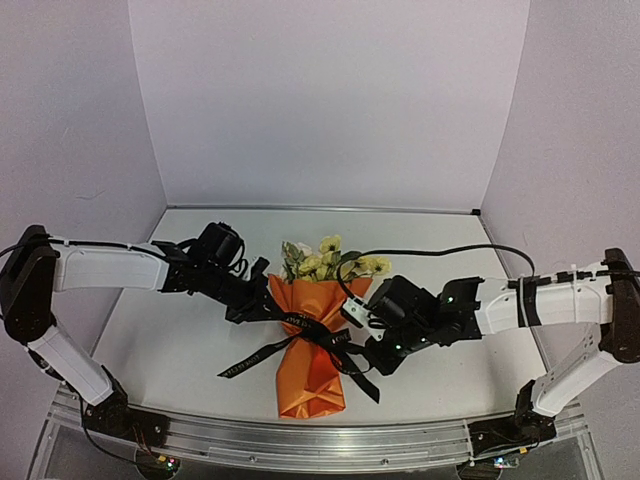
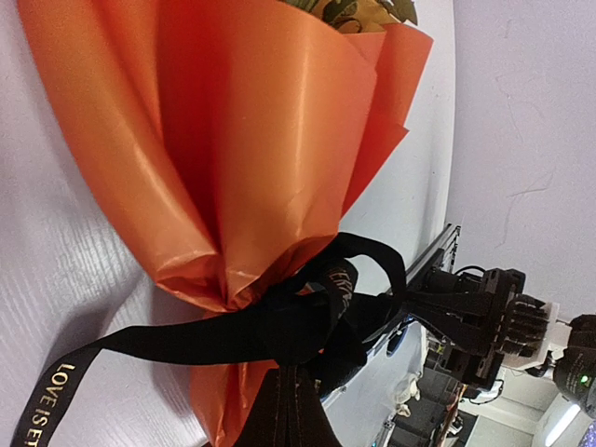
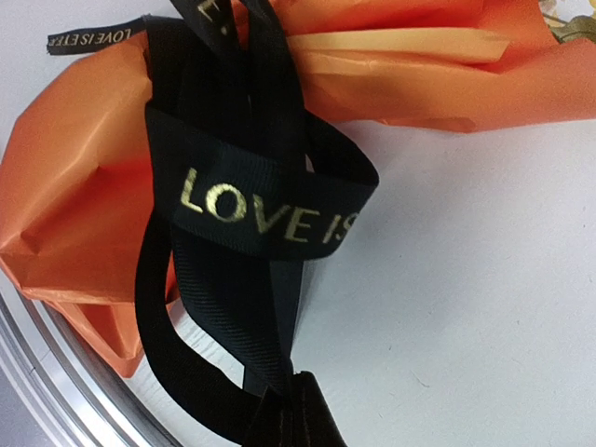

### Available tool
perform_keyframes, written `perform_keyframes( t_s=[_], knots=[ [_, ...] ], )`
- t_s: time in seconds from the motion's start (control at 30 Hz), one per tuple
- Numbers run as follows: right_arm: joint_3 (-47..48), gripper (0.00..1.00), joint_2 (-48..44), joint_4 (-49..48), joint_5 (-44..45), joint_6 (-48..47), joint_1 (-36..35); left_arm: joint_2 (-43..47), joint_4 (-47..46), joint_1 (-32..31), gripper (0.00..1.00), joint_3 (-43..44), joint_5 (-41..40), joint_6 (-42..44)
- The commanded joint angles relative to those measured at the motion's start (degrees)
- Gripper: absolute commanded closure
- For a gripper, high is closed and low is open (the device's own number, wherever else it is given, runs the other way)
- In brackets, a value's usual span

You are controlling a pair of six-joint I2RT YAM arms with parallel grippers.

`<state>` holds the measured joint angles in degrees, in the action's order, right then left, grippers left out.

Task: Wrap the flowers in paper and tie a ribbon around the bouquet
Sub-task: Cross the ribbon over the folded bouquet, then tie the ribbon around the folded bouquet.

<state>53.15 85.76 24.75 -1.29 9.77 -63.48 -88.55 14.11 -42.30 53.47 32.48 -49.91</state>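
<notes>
1. The left hand [image 1: 258, 306] is on the bouquet's [image 1: 310, 370] left, at its narrow waist. It is clamped shut on a strand of the ribbon [image 2: 307, 321], and in its wrist view the black band runs down between the fingers. The step in hand looks like drawing the knot tight. This hand should therefore pull outward from the bouquet, low over the worktop [image 1: 170, 340]; pulling upward would lift the cone.
2. A loose ribbon tail lies flat on the worktop at the bouquet's near left. It is best left out of the pull so that nothing tangles.
3. The bouquet lies on the worktop between the two hands, with the flowers [image 1: 325, 262] at its far end. The paper [image 2: 233, 140] is bright orange and glossy. It is gathered into creased folds at the waist and flares open toward the pale yellow blooms. A yellower inner face shows in the right wrist view. The sheet looks thin and likely to crumple, so the tension should be even and gentle.
4. The right hand [image 1: 358, 348], on the bouquet's right at the waist, is closed on the ribbon, whose strands converge into its fingers. A loop lettered "LOVE IS" bulges slack beside the waist, so the knot seems not yet snug. This hand should pull opposite the left with equal force, so the knot sits centred.
</notes>
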Motion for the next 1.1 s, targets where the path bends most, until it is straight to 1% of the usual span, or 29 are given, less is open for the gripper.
perform_keyframes(
  t_s=[0.0, 0.23, 0.33, 0.67, 0.8, 0.93, 0.97, 1.0, 1.03, 1.07],
  knots=[
    [2.3, 1.0, -0.3, 3.5, 1.3, -0.4, -0.2, 4.7, -1.1, 0.3, 1.0, -3.8, -3.6, 0.1],
    [5.9, 1.0, 3.1, 4.5, 3.6, -1.0, -0.2, 9.0, -1.6, 0.4, 1.0, -9.5, -8.5, -0.8],
    [8.0, 1.0, 4.7, 6.9, 4.9, -0.7, -0.2, 10.2, -2.5, 0.4, 1.0, -11.1, -9.6, -1.2],
    [11.5, 1.0, 7.0, 14.9, 15.8, 0.8, -0.2, 11.1, -5.4, 0.7, 1.0, -14.9, -10.9, -2.5],
    [13.7, 1.0, 8.8, 16.2, 16.2, -2.9, -0.2, 10.7, -5.7, 0.8, 1.0, -14.9, -10.8, -2.3],
    [15.5, 1.0, 9.9, 16.2, 13.6, -6.0, -0.2, 10.5, -6.3, 0.9, 1.0, -14.8, -10.6, -2.3],
    [16.0, 0.98, 9.9, 16.2, 12.4, -6.1, -0.2, 10.4, -6.3, 0.9, 1.0, -14.6, -10.5, -2.2],
    [16.1, 0.92, 9.5, 16.2, 11.2, -6.1, -0.2, 10.3, -6.2, 0.9, 1.0, -14.4, -10.5, -2.0],
    [15.8, 0.83, 9.0, 16.1, 10.2, -6.0, -0.2, 10.2, -6.1, 0.9, 1.0, -14.1, -10.4, -1.8],
    [15.5, 0.78, 8.6, 16.0, 9.8, -5.8, -0.2, 10.0, -6.1, 0.9, 1.0, -13.9, -10.3, -1.6]
  ],
)
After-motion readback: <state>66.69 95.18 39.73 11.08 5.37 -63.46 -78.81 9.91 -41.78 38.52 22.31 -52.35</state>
